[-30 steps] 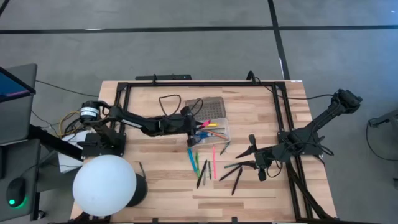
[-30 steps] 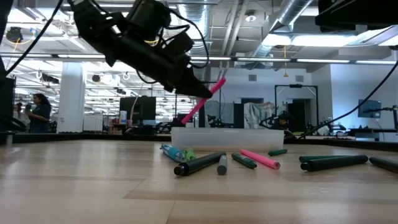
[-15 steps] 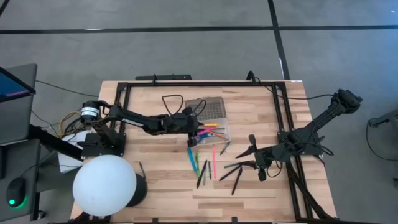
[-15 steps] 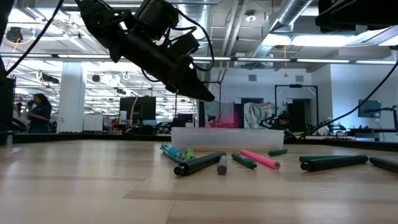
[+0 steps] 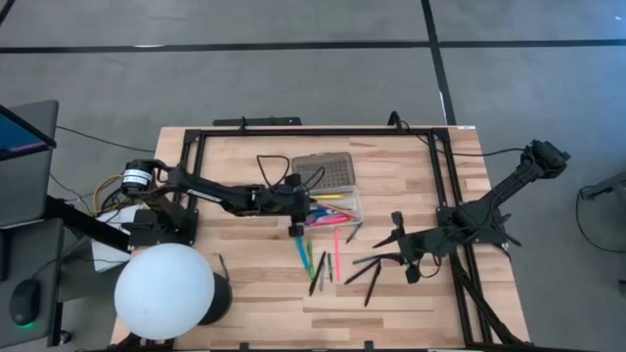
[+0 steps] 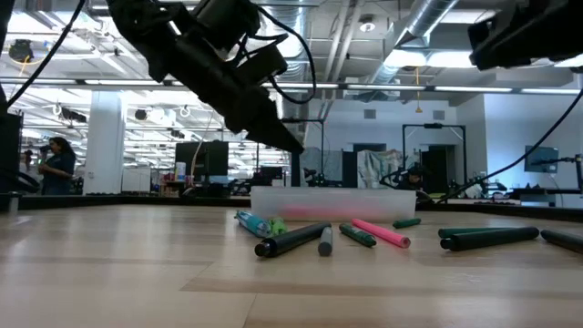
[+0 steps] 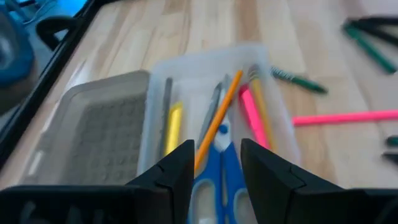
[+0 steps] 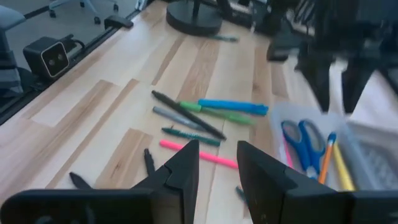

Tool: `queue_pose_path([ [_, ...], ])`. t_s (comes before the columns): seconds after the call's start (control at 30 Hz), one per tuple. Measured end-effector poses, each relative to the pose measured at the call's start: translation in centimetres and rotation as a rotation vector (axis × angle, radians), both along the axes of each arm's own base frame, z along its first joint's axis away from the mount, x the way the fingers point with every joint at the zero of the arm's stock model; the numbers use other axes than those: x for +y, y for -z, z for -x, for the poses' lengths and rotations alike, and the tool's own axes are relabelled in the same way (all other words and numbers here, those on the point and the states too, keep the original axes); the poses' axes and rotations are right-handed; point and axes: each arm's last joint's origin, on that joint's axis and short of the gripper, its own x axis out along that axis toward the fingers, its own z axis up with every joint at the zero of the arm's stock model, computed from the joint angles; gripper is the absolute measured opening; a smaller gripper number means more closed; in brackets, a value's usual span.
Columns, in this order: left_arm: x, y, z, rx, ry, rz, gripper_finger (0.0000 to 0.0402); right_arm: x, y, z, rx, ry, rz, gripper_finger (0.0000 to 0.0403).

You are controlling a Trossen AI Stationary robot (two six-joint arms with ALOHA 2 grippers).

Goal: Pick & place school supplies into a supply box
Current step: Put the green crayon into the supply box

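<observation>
We see the box point(image 7: 211, 118) partly filled: scissors point(image 7: 214, 168) and several pens lie in its tray. The left end effector point(image 7: 214, 177) hovers over it, fingers apart, empty. About 8 pens point(image 5: 328, 259) remain on the counter point(image 5: 245, 293). The right end effector point(image 5: 396, 249) waits nearby, fingers apart.

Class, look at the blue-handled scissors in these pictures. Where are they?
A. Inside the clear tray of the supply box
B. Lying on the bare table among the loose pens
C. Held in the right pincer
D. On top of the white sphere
A: the left wrist view shows the scissors lying inside the supply box tray beside an orange pencil, and the right wrist view also shows them in it.
</observation>
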Motion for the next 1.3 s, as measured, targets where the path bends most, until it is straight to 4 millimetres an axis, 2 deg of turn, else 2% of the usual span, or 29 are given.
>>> queue_pose_path([
  [0.17,-1.0,-1.2,0.9,0.028,0.005,-0.016,0.0126,0.0,1.0,-0.4,0.064,0.054,-0.042,0.0102],
  [0.33,-3.1,-2.3,2.2,0.073,0.062,0.002,0.0126,-0.1,2.8,-1.6,0.144,0.106,-0.008,0.0102],
  [0.5,-6.1,-2.1,3.5,0.158,0.116,0.002,0.0126,-1.1,3.8,-2.8,0.177,0.174,0.015,0.0102],
  [0.63,-8.7,-2.0,4.1,0.156,0.138,-0.028,0.0126,-2.0,4.0,-3.9,0.168,0.22,-0.008,0.0102],
  [0.77,-10.9,-1.7,5.0,0.152,0.132,-0.058,0.0126,-2.6,4.8,-5.2,0.179,0.178,-0.028,0.0102],
  [0.97,-13.7,-1.5,6.7,0.154,0.098,-0.118,0.0126,-3.6,6.6,-7.3,0.204,0.135,0.032,0.0102],
  [1.13,-15.0,-1.4,7.9,0.145,0.044,-0.229,0.0125,-4.4,7.5,-8.9,0.253,0.166,0.061,0.0102],
  [1.3,-15.5,-1.3,8.6,0.137,0.003,-0.276,0.0125,-4.6,8.4,-10.2,0.3,0.115,0.039,0.0102],
])
